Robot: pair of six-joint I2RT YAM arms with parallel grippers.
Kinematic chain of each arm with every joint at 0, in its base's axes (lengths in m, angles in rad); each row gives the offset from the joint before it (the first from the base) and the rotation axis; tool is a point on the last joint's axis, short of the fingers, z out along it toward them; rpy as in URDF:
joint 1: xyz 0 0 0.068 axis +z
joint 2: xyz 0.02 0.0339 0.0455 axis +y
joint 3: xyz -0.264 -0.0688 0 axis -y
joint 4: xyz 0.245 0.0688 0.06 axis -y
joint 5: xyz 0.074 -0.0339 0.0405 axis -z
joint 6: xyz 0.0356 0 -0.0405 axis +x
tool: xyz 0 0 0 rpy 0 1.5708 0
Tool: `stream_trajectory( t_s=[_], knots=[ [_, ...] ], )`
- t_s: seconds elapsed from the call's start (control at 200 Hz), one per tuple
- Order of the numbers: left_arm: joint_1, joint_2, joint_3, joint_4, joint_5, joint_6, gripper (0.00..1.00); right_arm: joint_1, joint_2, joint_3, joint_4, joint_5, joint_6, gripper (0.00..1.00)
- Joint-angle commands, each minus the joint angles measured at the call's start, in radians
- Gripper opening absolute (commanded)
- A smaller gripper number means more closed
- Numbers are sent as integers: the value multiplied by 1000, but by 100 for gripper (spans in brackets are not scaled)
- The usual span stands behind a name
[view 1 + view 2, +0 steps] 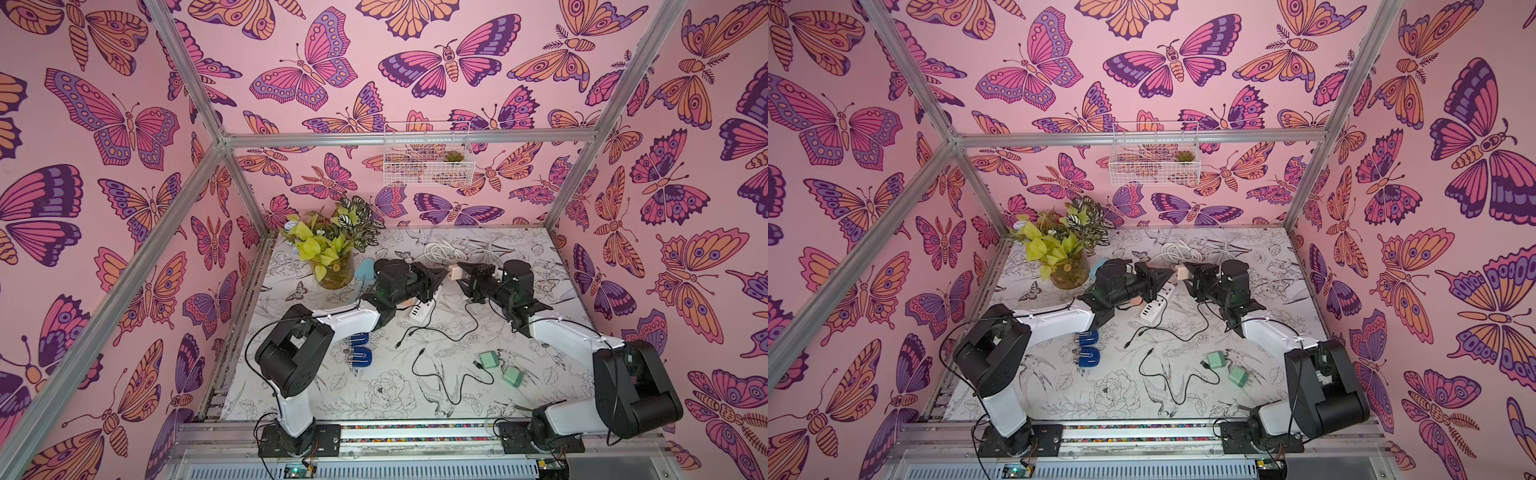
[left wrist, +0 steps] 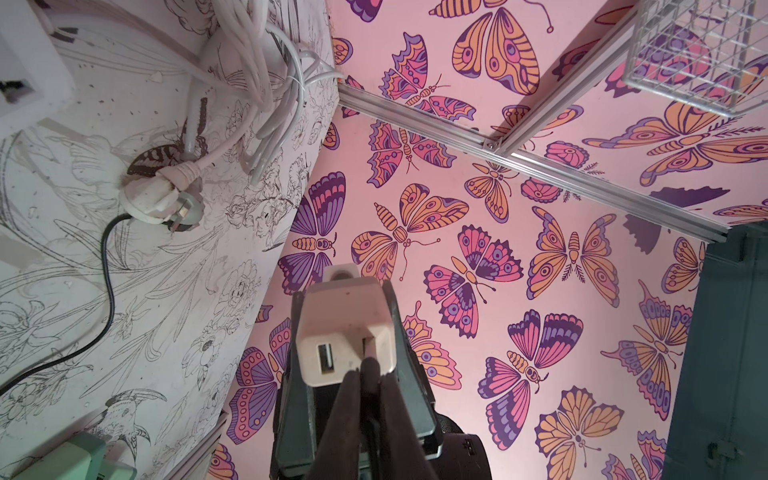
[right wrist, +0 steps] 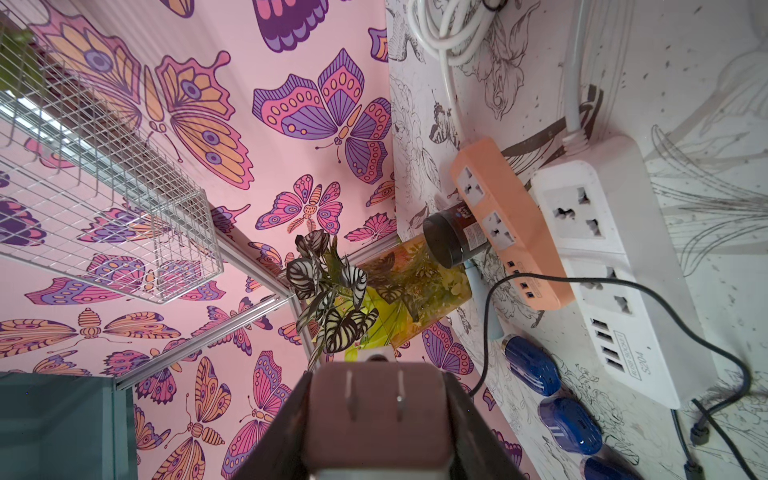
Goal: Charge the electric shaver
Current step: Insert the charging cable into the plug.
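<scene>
Adapter (image 1: 454, 272) is up in the air just above the far end of the white strip (image 1: 422, 311), between the two arms.
- Right fingers (image 3: 286, 432) are clamped on its sides, prongs toward the right wrist camera.
- Left fingers (image 2: 347, 407) are together, tips against the adapter's port face. They pinch a black cable's end.

Shaver: I take it to be the pale blue thing (image 1: 365, 269) on the worktop (image 1: 374, 395) left of the strip, beside the vase (image 1: 334, 274). It is mostly hidden by the left arm. No lead is seen going into it.

One black cable lies loose on the near side of the strip, its ends free; another runs from the worktop over the strip up to the left fingers. The strip's sockets show empty in the right wrist view.

Judgement: early stage.
- Done: adapter is off the worktop and gripped.
- Left to do:
  - adapter into the strip
  - cable into the adapter's port
  - cable's other end into the shaver
</scene>
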Motion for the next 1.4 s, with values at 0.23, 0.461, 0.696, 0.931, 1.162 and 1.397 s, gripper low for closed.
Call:
stream_trajectory(
  t_s=[0.23, 0.461, 0.696, 0.931, 1.162, 1.397],
  knots=[
    [-1, 45, 34, -4, 76, -17, 0, 9, 12, 7, 89, -114, -30, 0],
    [23, 38, 41, -39, 134, -20, 0, 9, -4, 68, -78, -230, -169, 0],
    [24, 37, 54, -78, 172, 2, 0, 12, -37, 64, -169, -259, -211, 0],
    [18, 59, 71, -78, 182, 4, 0, 40, -33, 77, -116, -255, -171, 0],
    [21, 59, 67, -78, 196, -4, 0, 41, -47, 59, -82, -262, -160, 0],
    [22, 66, 69, -75, 217, -9, 0, 37, -32, 56, 62, -245, -74, 0]
  ],
)
